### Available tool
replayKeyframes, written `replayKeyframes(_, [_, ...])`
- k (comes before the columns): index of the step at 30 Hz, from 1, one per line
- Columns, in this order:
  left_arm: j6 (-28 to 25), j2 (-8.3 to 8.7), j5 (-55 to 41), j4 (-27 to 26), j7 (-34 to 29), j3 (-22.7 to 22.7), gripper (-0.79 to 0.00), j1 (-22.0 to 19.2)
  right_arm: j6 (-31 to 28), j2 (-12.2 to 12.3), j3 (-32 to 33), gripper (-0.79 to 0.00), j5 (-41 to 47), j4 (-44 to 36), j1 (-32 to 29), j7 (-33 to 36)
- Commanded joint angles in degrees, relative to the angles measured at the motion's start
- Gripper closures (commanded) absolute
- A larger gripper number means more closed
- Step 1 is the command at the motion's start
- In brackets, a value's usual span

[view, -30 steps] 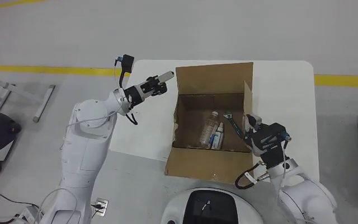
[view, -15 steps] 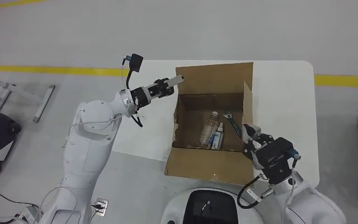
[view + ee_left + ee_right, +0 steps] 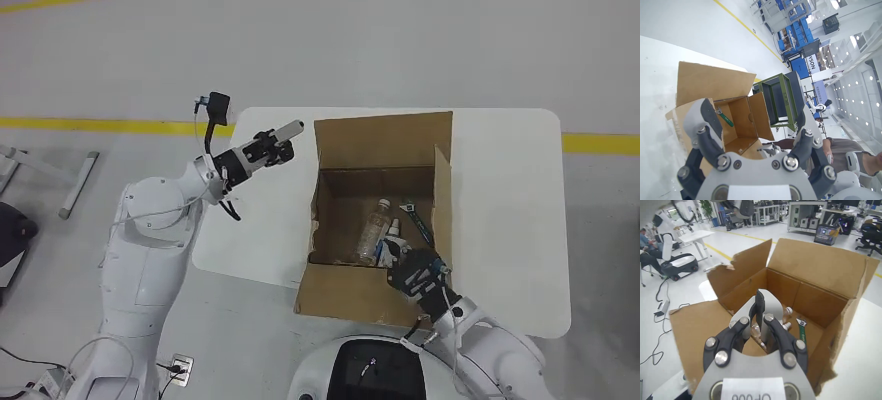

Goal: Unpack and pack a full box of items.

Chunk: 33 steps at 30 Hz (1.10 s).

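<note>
Box [image 3: 385, 140] holds bottle [image 3: 374, 230], wrench [image 3: 415, 222]; right end effector [image 3: 760, 298] together, left end effector [image 3: 754, 108] apart.

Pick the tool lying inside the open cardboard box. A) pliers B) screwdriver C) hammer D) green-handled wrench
D: a green-handled wrench lies on the floor of the cardboard box, next to the clear bottle.

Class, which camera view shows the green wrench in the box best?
The right wrist view: the wrench lies close, its head and green handle clear on the floor of the box. The top view shows it whole but tiny; the left wrist view shows it smaller, deep in the box.
</note>
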Motion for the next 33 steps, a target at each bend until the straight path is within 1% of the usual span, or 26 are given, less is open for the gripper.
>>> replayKeyframes(1, [0.14,0.04,-0.74,-0.09,-1.44,1.37,-0.785,-0.35,3.22,-0.14,1.03,0.000,-0.51,0.53,0.40,-0.67])
replayKeyframes(7, [0.09,0.21,0.64,-0.53,-4.54,5.91,-0.785,-2.28,10.86,-0.26,4.10,0.000,-1.27,-1.33,-2.35,-4.28])
replayKeyframes(11, [0.06,0.40,3.99,-1.00,-5.40,8.30,-0.785,-3.56,16.10,-0.50,5.51,0.000,0.25,-3.07,-5.15,-7.18])
replayKeyframes(16, [0.44,0.61,7.79,-0.68,-6.00,10.78,-0.785,-5.08,19.78,-0.68,7.87,0.000,2.74,-4.53,-7.83,-9.53])
replayKeyframes(23, [0.95,0.84,12.49,-0.64,-6.03,13.47,-0.785,-6.38,21.67,-0.77,12.71,0.000,8.53,-5.83,-10.50,-10.81])
replayKeyframes(33, [2.66,1.27,19.20,-0.67,-6.03,15.74,-0.785,-6.94,19.51,-0.75,17.56,0.000,14.98,-4.75,-12.27,-9.01])
